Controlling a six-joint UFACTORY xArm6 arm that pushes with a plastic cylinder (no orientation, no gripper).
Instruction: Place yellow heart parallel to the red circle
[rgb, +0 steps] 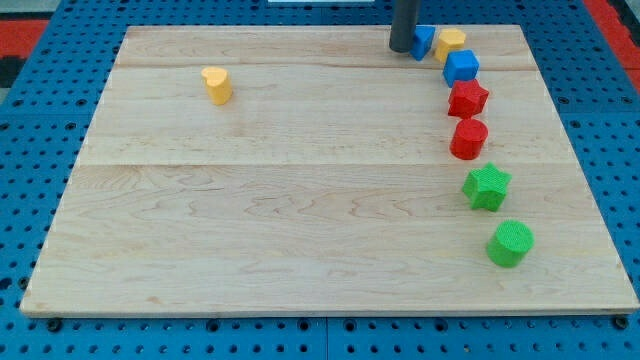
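Observation:
The yellow heart (216, 85) stands alone at the upper left of the wooden board (300, 200). The red circle (468, 139) sits at the right, in a curved column of blocks. My tip (402, 47) is at the view's top, right of centre, touching the left side of a blue block (423, 42). The tip is far to the right of the yellow heart and above and left of the red circle.
The column on the right runs from top down: a yellow block (450, 43), a blue cube (461, 67), a red star (468, 98), the red circle, a green star (487, 187), a green circle (511, 243). A blue pegboard surrounds the board.

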